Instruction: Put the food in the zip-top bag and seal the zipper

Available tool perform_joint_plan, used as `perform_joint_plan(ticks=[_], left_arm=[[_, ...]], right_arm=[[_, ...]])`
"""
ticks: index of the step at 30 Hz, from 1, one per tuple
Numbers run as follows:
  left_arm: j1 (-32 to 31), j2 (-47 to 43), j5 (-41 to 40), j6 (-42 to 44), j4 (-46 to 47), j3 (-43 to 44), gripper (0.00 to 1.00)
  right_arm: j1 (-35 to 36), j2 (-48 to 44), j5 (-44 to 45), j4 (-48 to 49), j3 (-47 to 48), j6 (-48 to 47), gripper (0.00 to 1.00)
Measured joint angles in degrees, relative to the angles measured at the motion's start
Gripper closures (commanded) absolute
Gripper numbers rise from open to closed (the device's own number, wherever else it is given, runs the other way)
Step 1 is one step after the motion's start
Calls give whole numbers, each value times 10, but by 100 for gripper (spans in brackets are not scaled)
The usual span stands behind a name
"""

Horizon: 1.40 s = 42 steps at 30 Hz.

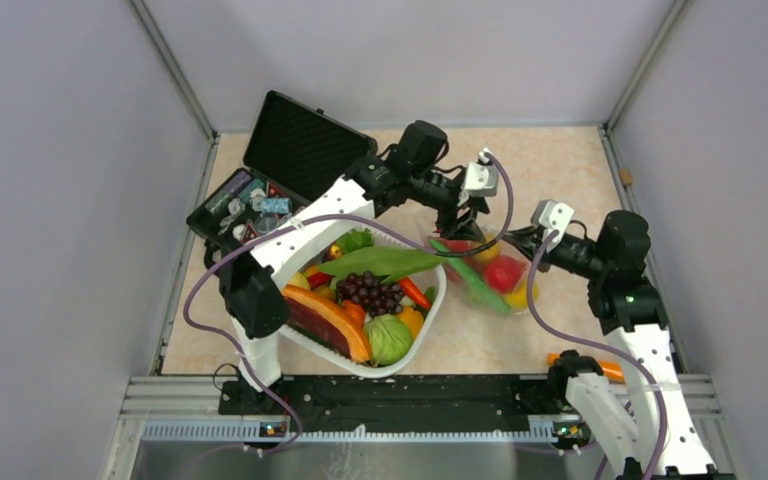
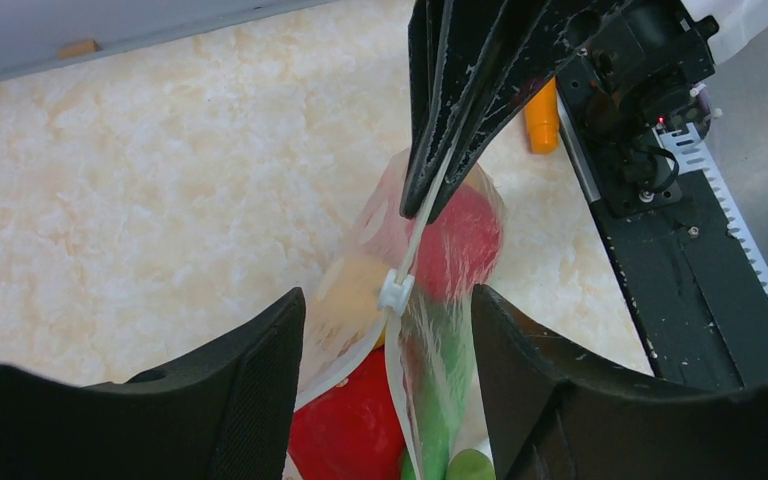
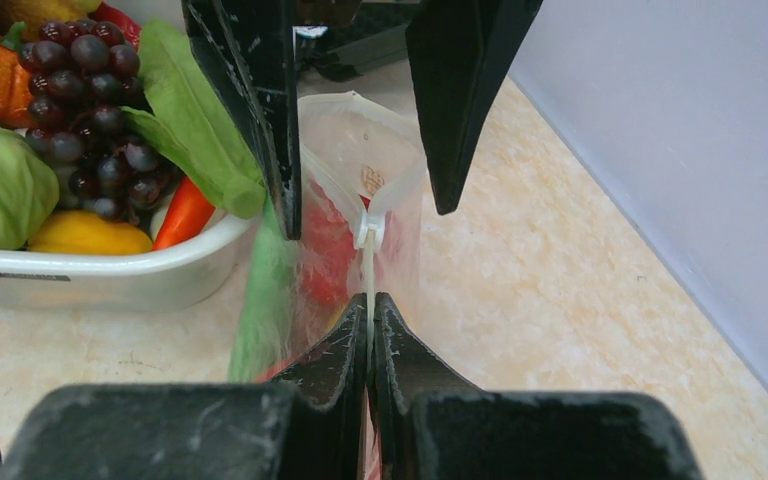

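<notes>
The right end effector (image 3: pixel 370 305) pinches the zipper (image 3: pixel 368 268) of the zip-top bag (image 3: pixel 350 140), jaws fully closed on it. We see the left end effector (image 2: pixel 388 300) standing open astride the white slider (image 2: pixel 396 292). The bag rests on the surface (image 3: pixel 540 270) beside the white basket (image 3: pixel 110 275), red and green food (image 2: pixel 465 245) inside.

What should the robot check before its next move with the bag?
1. Right fingers pinching the zipper: ok.
2. Slider between the open left fingers: ok.
3. Left fingers closed on the slider: not ok, they stand apart from it.
4. Food inside the bag: ok.
5. Bag mouth shut past the slider: not ok, it gapes.
6. Food clear of the open mouth: cannot tell.
</notes>
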Motion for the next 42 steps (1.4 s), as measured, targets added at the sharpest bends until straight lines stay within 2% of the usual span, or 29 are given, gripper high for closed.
perform_joint_plan(ticks=[6, 8, 11, 15, 19, 21, 42], left_arm=[[0, 16, 7, -8, 0, 3, 52], [0, 19, 10, -9, 1, 3, 61], [0, 20, 14, -16, 4, 3, 68], [0, 20, 17, -24, 14, 3, 72], [0, 20, 21, -32, 18, 3, 94], [0, 20, 21, -33, 18, 3, 100], [11, 9, -37, -2, -4, -19, 100]], right_arm=[[0, -3, 0, 0, 0, 0, 100], [0, -3, 1, 0, 0, 0, 100], [0, -3, 1, 1, 0, 0, 100], [0, -3, 1, 1, 0, 0, 100], [0, -3, 2, 1, 0, 0, 100], [0, -3, 5, 1, 0, 0, 100], [0, 3, 24, 0, -1, 0, 100]])
